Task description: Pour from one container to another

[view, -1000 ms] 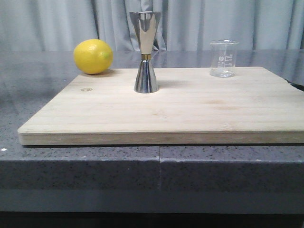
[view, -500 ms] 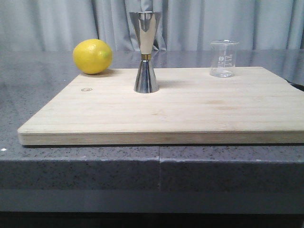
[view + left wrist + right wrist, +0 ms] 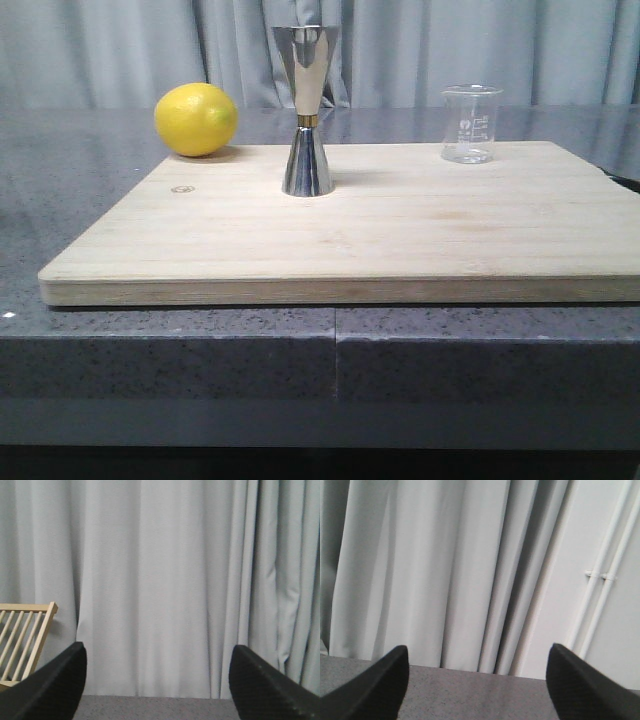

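Beaker (image 3: 470, 124) waits untouched at the board's (image 3: 380, 240) far right, jigger (image 3: 307, 110) mid-board, our left gripper (image 3: 157, 690) and right gripper (image 3: 477, 687) wide open, empty, so we reach first.

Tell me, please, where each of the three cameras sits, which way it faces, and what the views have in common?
Front view: low, facing forward over the wooden board with jigger, beaker and lemon; no arm shows.
Left wrist view: on the left arm, facing the curtain; left gripper open, empty.
Right wrist view: on the right arm, facing curtain and wall pipes; right gripper open, empty.
Shared: grey curtain and countertop in all three.
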